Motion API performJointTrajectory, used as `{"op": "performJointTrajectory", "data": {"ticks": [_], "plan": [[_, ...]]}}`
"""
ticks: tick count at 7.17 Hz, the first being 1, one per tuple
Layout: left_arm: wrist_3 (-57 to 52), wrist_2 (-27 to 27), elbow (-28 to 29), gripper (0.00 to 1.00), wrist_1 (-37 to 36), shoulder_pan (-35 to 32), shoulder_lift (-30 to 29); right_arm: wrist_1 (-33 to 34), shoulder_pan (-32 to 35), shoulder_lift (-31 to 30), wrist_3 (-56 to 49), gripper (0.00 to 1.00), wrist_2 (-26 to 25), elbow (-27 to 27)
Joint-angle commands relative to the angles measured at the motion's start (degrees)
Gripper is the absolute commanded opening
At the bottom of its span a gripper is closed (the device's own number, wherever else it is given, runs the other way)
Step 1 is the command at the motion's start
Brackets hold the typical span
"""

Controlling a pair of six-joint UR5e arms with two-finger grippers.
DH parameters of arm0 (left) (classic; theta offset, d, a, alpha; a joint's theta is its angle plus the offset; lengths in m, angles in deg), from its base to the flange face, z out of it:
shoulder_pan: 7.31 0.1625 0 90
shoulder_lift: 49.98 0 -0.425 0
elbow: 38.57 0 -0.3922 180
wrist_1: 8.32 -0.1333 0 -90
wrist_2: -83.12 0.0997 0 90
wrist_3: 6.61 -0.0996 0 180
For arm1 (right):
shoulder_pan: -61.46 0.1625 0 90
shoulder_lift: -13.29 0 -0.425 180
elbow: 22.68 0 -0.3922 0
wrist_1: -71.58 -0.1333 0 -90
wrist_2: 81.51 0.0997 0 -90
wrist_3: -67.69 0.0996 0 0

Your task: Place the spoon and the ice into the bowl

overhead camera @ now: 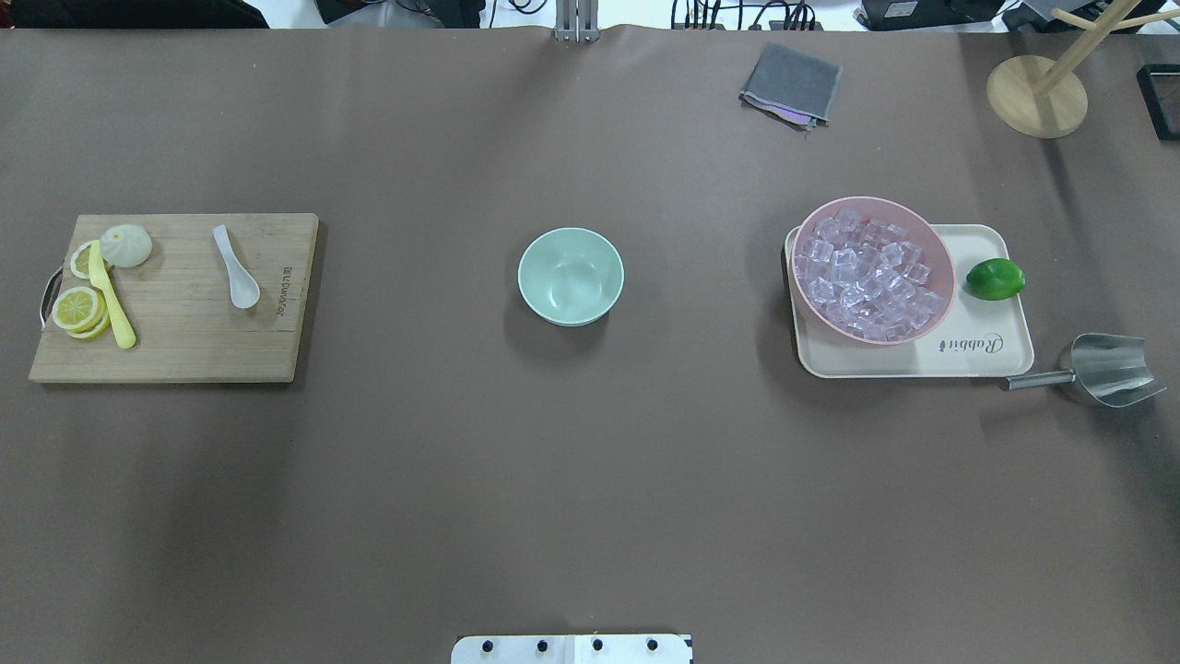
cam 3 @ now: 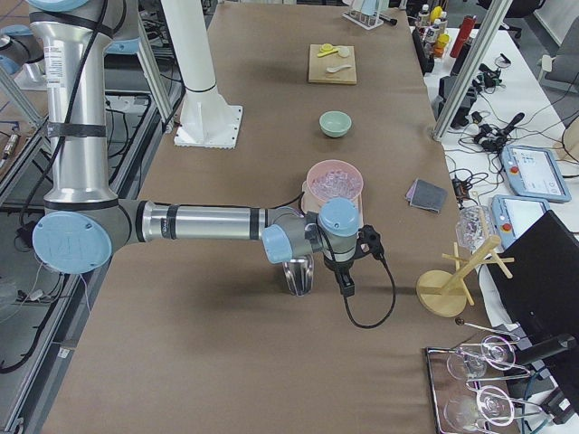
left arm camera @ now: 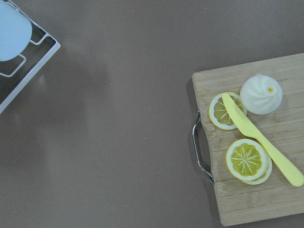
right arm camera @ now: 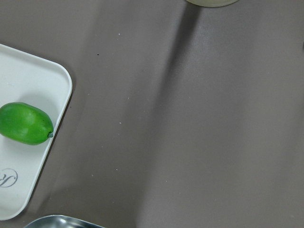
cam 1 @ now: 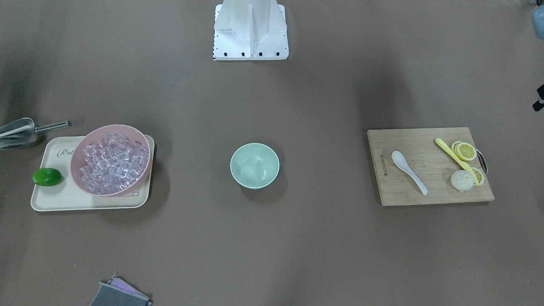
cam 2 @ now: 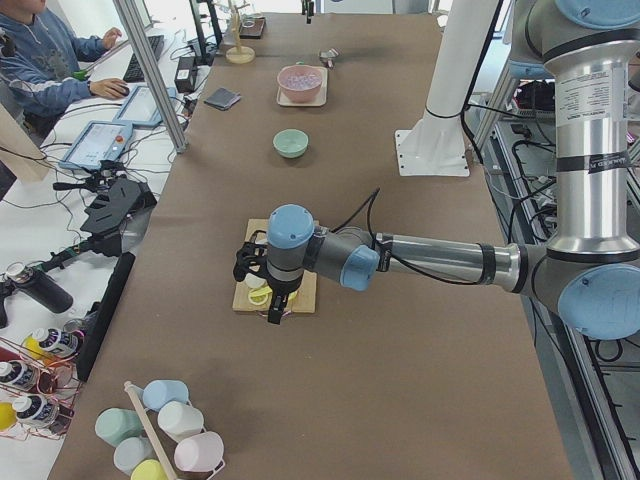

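Note:
The white spoon (cam 1: 408,170) lies on the cutting board (cam 1: 429,191); it also shows in the overhead view (overhead camera: 235,267). The mint-green bowl (cam 1: 255,165) stands empty at the table's middle (overhead camera: 571,277). Clear ice cubes (cam 1: 112,163) fill the pink bowl (cam 1: 114,126), also seen from overhead (overhead camera: 867,281). My left gripper (cam 2: 275,312) hangs over the board's outer end, in the left side view and at the front view's right edge. My right gripper (cam 3: 345,282) hangs near the metal scoop (cam 3: 298,271), in both side views. The left one is open. I cannot tell whether the right one is open or shut.
The pink bowl and a lime (overhead camera: 995,278) sit on a cream tray (overhead camera: 977,355). The scoop (overhead camera: 1106,369) lies beside the tray. A yellow knife (overhead camera: 111,295), lemon slices (left arm camera: 244,159) and a bun (left arm camera: 261,94) share the board. A grey cloth (overhead camera: 791,85) and wooden stand (overhead camera: 1037,97) are at the far side.

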Motion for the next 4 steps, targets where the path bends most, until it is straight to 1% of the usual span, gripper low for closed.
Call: {"op": "performJointTrajectory", "data": {"ticks": [1, 2, 3, 4], "plan": [[1.6, -1.0, -0.1, 0.98, 2.8, 0.0, -0.2, 0.0, 0.0, 0.1, 0.0, 1.00, 0.1, 0.4], [2.2, -0.9, 0.3, 0.98, 2.8, 0.0, -0.3, -0.1, 0.0, 0.3, -0.1, 1.00, 0.1, 0.0], [4.7, -0.7, 0.3, 0.97, 2.6, 0.1, -2.2, -0.1, 0.0, 0.4, 0.0, 1.00, 0.2, -0.4], [5.9, -1.0, 0.2, 0.97, 2.2, 1.7, -4.6, 0.0, 0.0, 0.5, 0.0, 1.00, 1.8, -0.4]]}}
